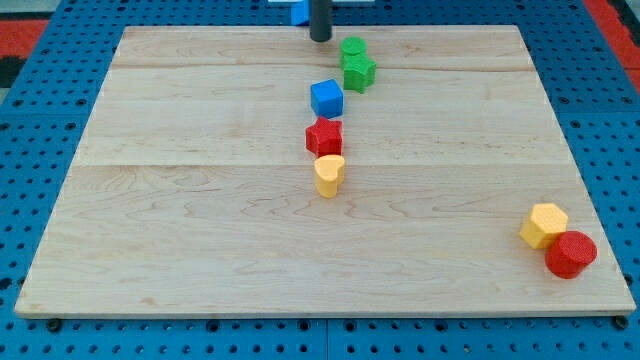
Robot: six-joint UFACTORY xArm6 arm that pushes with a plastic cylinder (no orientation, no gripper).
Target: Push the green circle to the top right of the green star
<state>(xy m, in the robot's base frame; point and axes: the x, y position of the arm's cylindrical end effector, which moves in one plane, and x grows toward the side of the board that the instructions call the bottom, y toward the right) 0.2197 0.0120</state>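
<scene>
Two greens touch nr board (150,250) top edge: green circle (352,48) above green star (359,72), my tip (320,39) bare, just left.

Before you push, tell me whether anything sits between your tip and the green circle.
Nothing visible does. My tip stands at the view's top edge of the board, just left of the green circle, with bare wood between them. The green star lies right below the circle, touching it, not in my path.
</scene>
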